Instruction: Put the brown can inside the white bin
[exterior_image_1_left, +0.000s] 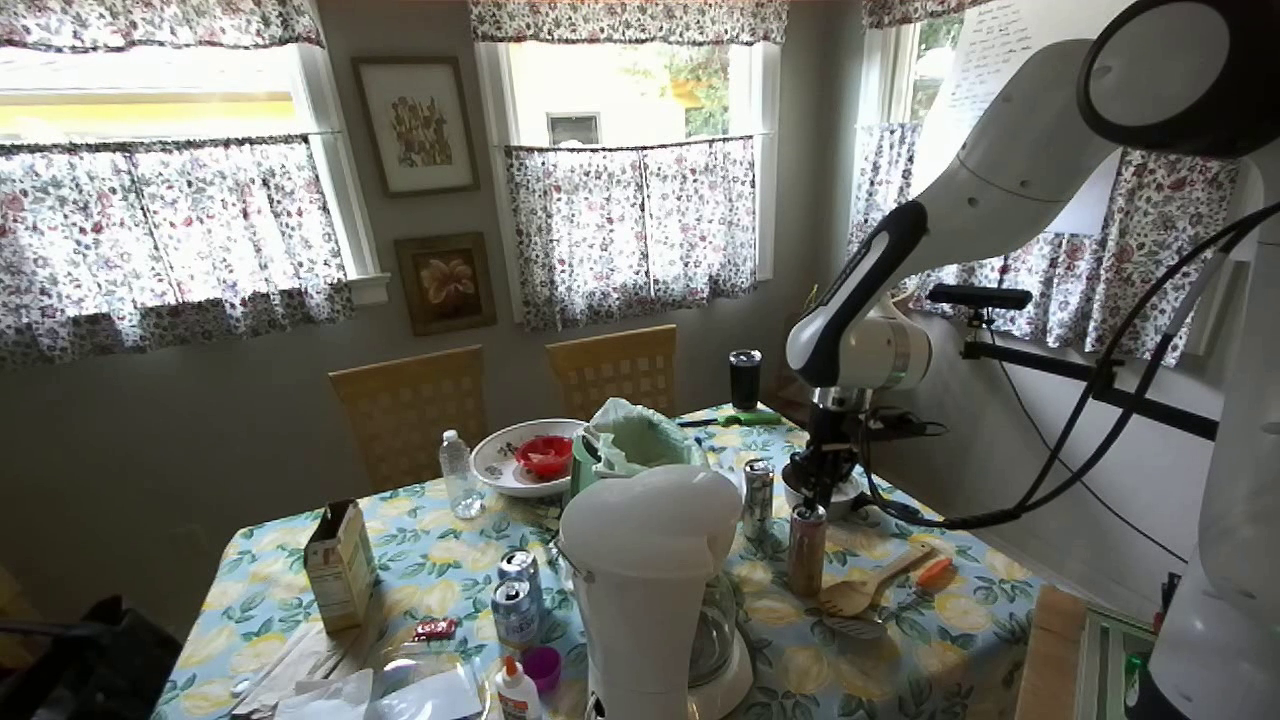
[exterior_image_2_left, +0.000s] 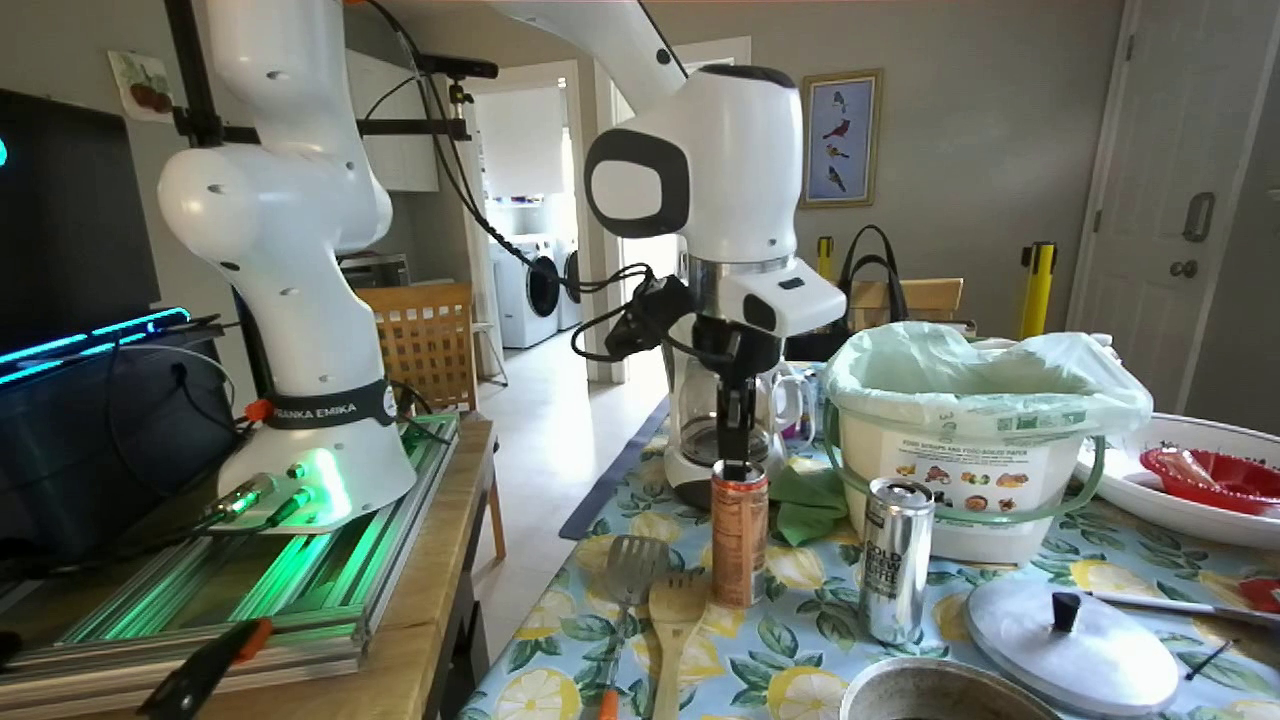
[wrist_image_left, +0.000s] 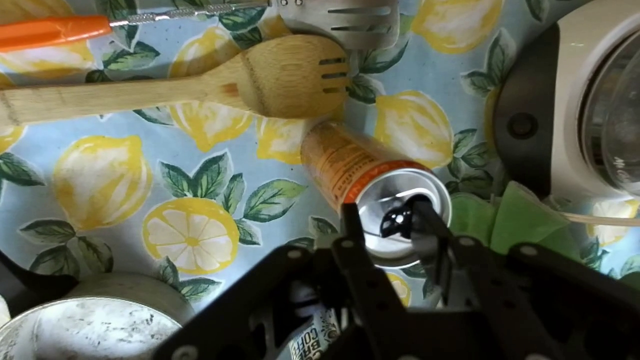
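Wrist view: gripper (wrist_image_left: 387, 214) hangs over brown can (wrist_image_left: 345, 162), fingers (wrist_image_left: 354, 227) parted; contact unclear. Can stands upright near white bin (exterior_image_2_left: 970, 460).

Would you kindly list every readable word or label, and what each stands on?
"COLD BREW COFFEE": silver can
"FOOD SCRAPS AND FOOD SOILED PAPER": white bin
"FRANKA EMIKA": robot base
"Nutrition": brown can
Too small or blurred: both cans' smaller print, liner, carafe, handwritten sheet, glue bottle, blue cans.

Home dining corner: flowered curtains (exterior_image_1_left: 575, 225), lemon-print tablecloth (exterior_image_1_left: 430, 560), framed pictures (exterior_image_1_left: 417, 125)
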